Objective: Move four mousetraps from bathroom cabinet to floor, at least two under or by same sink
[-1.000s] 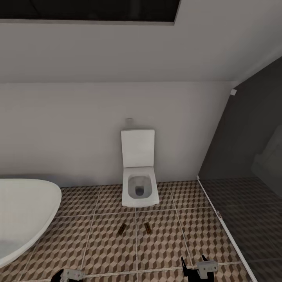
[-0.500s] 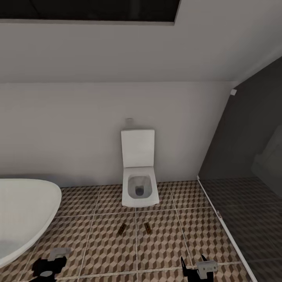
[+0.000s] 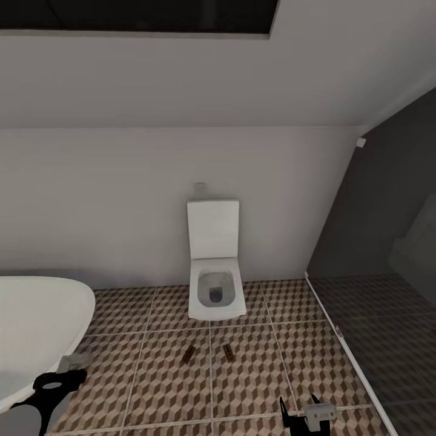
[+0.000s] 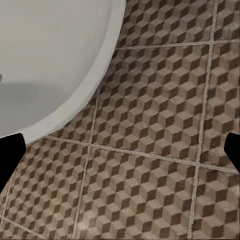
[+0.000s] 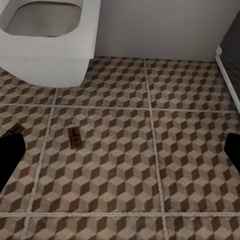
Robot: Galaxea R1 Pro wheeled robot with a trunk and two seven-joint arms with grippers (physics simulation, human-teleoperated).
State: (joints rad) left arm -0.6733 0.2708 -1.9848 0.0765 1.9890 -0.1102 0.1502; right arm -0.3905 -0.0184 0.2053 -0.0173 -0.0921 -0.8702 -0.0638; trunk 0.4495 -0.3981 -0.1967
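Observation:
Two mousetraps lie on the cube-patterned bathroom floor (image 3: 163, 387) in front of the toilet, one on the left (image 3: 188, 355) and one on the right (image 3: 227, 352). In the right wrist view one mousetrap (image 5: 74, 137) shows its red mark, and the other (image 5: 12, 131) peeks out at the edge. My right gripper (image 3: 298, 404) (image 5: 120, 152) hangs open and empty above the tiles, short of the traps. My left gripper (image 4: 120, 155) is open and empty over the floor beside a white basin rim (image 4: 107, 75). The cabinet is out of view.
A white toilet (image 3: 215, 284) stands against the back wall. A large white rounded basin (image 3: 36, 327) fills the left side, with my left arm (image 3: 51, 387) beside its rim. A dark glass partition (image 3: 375, 272) with a white floor rail (image 3: 339, 333) closes off the right.
My left arm has swung from the bottom edge up and to the left, toward the white basin. The right gripper and both mousetraps have stayed put.

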